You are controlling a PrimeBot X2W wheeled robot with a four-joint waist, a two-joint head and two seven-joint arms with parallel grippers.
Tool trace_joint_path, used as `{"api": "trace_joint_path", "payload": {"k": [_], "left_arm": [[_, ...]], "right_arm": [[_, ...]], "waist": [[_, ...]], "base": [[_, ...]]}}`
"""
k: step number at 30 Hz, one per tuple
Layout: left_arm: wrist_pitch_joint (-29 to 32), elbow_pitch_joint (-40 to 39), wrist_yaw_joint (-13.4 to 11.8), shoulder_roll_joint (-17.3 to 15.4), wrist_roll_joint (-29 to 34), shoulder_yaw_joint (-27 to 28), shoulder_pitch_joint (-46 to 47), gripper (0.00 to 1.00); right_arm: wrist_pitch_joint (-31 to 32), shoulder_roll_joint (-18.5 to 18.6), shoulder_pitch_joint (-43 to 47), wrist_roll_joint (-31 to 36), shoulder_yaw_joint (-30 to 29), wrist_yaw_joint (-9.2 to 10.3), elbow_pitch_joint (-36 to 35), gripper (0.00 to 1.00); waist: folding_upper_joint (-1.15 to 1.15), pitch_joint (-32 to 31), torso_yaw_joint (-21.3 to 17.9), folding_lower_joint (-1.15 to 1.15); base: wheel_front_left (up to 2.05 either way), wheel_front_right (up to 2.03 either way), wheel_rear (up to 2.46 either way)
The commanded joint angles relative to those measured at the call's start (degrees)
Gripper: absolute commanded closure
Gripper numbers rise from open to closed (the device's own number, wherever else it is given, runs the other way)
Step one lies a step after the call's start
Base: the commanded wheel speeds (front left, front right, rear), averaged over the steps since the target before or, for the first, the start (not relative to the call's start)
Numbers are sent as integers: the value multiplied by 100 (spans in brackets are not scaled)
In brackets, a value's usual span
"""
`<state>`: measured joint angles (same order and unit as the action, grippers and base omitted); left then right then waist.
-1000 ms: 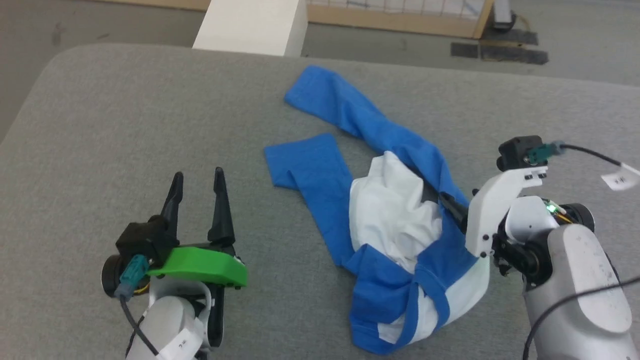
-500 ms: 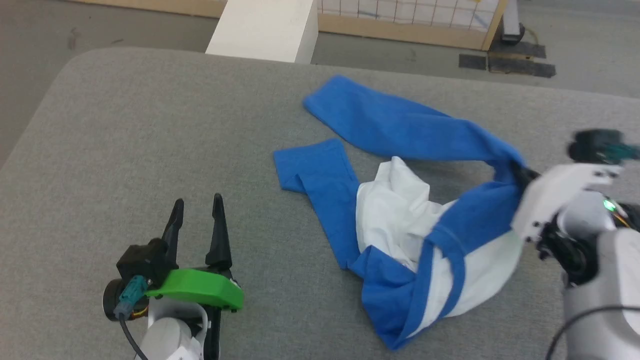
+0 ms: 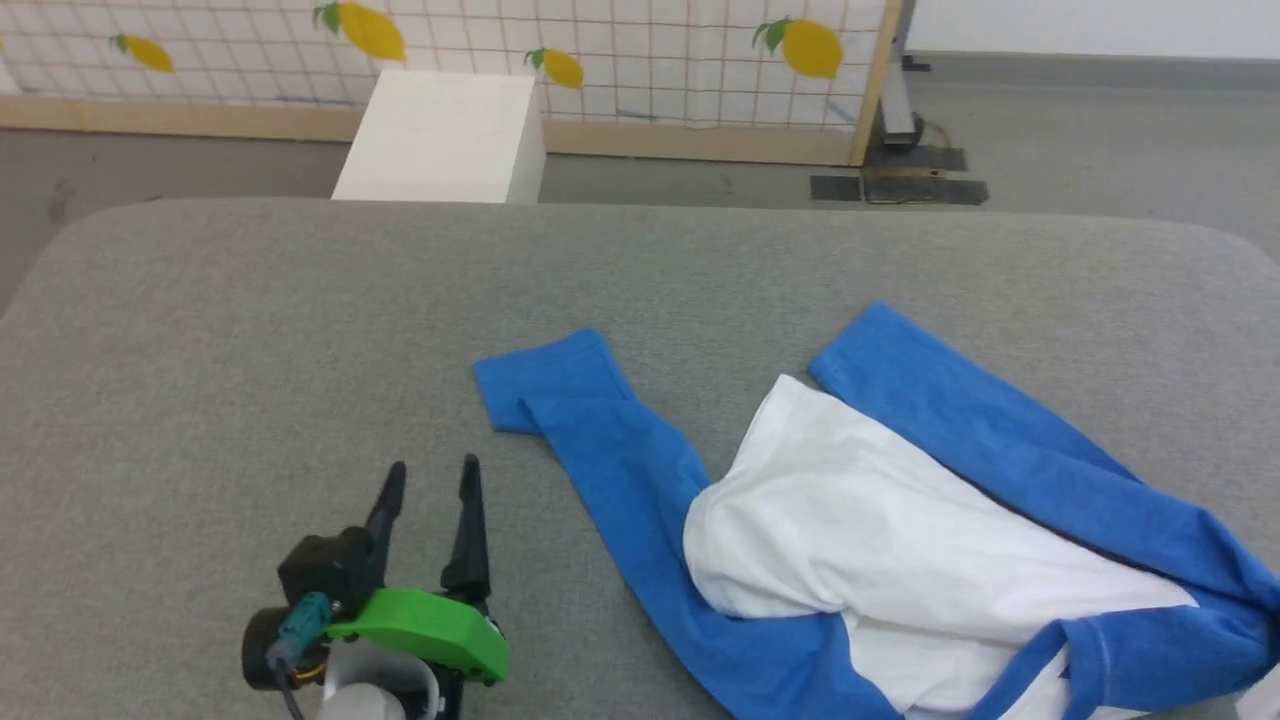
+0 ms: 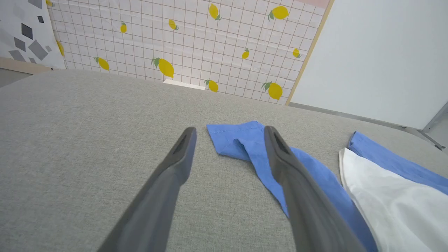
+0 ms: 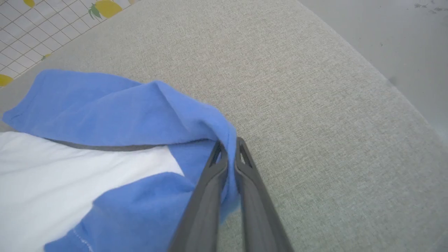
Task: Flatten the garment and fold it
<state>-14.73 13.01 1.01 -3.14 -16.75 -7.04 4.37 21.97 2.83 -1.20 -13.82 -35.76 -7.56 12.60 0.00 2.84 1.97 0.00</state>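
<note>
While the right gripper [image 5: 229,141] pinches a blue fold of the garment [image 3: 900,530] for flattening, the left gripper [image 3: 432,465], fingers spread beside it, should grasp next.

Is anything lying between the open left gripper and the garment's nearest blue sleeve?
Nothing visible. Only bare grey surface separates the left gripper from the blue sleeve of the garment. The right gripper is shut on its other blue edge.

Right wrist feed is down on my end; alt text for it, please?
The right gripper is shut on a blue fold of the garment, its dark fingers pinching the cloth over the grey padded surface. The shirt's white body spreads toward the lower left.
</note>
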Motion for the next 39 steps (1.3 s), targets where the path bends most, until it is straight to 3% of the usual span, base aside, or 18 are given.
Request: {"api": "trace_joint_path", "payload": {"k": [1, 5, 10, 15, 20, 23, 24, 26, 31, 39], "left_arm": [[-27, 90, 25, 24, -32, -90, -58, 0], [173, 375, -65, 25, -165, -508, 91, 0], [891, 676, -182, 25, -520, -1220, 372, 0], [1786, 1067, -490, 25, -840, -1852, 754, 0], [2800, 1562, -903, 25, -783, -2271, 1138, 0], [3438, 1694, -773, 25, -957, -2528, 1224, 0], [3609, 1662, -681, 25, -1126, -2592, 1223, 15], [3813, 1633, -585, 26, -1220, -2731, 1250, 100], [3314, 1467, -642, 16, -1207, -2613, 1307, 100], [1751, 1059, -1245, -384, -1276, -1603, 1171, 100]], "right_arm": [[-158, 5, 55, 35, 124, 8, -93, 0], [-784, 5, 335, 155, 856, 8, -612, 0], [-1347, 5, 677, 155, 1674, 8, -1245, 0], [-1417, 5, 754, -82, 2132, 8, -1499, 0], [-1431, 5, 703, -215, 2460, 8, -1535, 0], [-1438, 5, 684, -255, 2549, 8, -1540, 0], [-1440, 5, 675, -276, 2584, 8, -1546, 0], [-1444, 5, 669, -281, 2629, 8, -1544, 0], [-1481, 5, 653, -322, 2708, 8, -1517, 0], [-1539, 5, 592, -364, 2795, 8, -1503, 0]], "waist": [[0, -51, -106, 0], [0, -10, -158, 0], [0, 78, -242, 0], [0, 182, -341, 0], [0, 270, -394, 0], [0, 311, -388, 0], [0, 326, -381, 0], [0, 344, -351, 0], [0, 343, -209, 0], [0, 251, 117, 0]], "base": [[0, 0, 0], [0, 0, 0], [0, 0, 0], [0, 0, 0], [0, 0, 0], [0, 0, 0], [0, 0, 0], [0, 0, 0], [0, 0, 0], [0, 0, 0]]}}
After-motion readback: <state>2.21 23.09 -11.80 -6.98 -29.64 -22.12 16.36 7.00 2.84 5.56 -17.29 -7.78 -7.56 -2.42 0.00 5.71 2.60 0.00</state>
